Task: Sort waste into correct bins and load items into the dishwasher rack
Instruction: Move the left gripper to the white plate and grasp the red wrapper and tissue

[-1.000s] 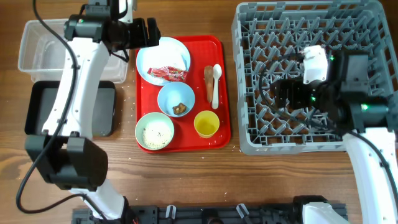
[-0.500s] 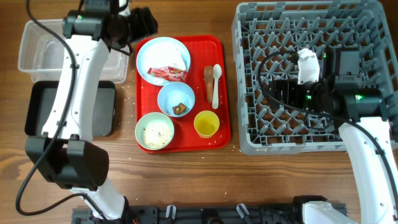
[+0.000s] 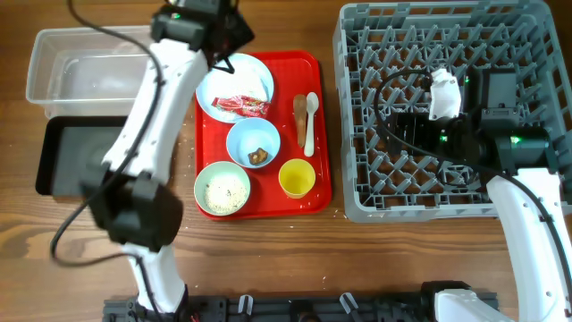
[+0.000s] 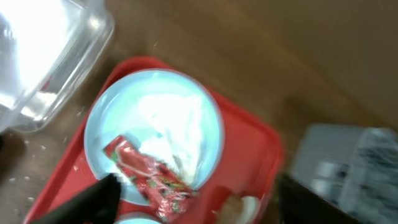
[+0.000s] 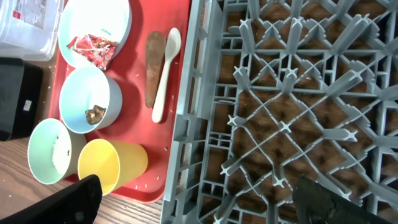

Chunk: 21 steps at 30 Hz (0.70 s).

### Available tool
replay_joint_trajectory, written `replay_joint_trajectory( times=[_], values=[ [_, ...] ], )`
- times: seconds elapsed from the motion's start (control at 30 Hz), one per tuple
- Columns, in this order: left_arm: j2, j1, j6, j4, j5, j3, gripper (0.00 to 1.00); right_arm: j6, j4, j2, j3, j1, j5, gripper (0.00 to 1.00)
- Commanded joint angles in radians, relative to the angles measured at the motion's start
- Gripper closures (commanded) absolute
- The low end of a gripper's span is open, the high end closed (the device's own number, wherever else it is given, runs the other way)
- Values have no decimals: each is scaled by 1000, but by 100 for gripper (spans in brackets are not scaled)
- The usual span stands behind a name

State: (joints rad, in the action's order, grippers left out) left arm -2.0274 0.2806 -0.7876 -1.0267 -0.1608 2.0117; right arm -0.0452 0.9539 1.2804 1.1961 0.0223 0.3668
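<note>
i report my left pincer (image 4: pixel 199 202) open above the red-and-white wrapper (image 4: pixel 148 177) lying on the blue plate (image 4: pixel 118 124), right pincer (image 5: pixel 199 205) open and empty over the rack (image 5: pixel 186 112); a low, off-centre closure could catch the plate rim and tip it.

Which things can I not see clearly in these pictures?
Black tray: overhead view, left arm covers its right part.
Wrapper print: left wrist view, motion blur.
Brown lump in bowl: right wrist view, too small to identify.
Dishwasher rack: right wrist view, cut off by edges.
</note>
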Motion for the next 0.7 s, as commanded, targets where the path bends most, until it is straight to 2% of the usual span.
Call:
replay_joint_trajectory(
  times=[0.0, 0.1, 0.27, 0.4, 0.67],
  values=[
    [-139, -3, -227, -34, -50, 2, 28, -40, 3, 5, 23, -3, 24, 0],
    [-206, -1, -275, -45, -35, 2, 24, -41, 14, 5, 23, -3, 24, 0],
    [-262, 0, -275, -45, -31, 0, 6, -41, 17, 5, 23, -3, 24, 0],
    [-307, 0, -269, -44, 16, 0, 1, -41, 17, 5, 23, -3, 24, 0],
    [-366, 11, -267, -44, 40, 0, 0, -45, 17, 5, 23, -3, 24, 0]
  ],
)
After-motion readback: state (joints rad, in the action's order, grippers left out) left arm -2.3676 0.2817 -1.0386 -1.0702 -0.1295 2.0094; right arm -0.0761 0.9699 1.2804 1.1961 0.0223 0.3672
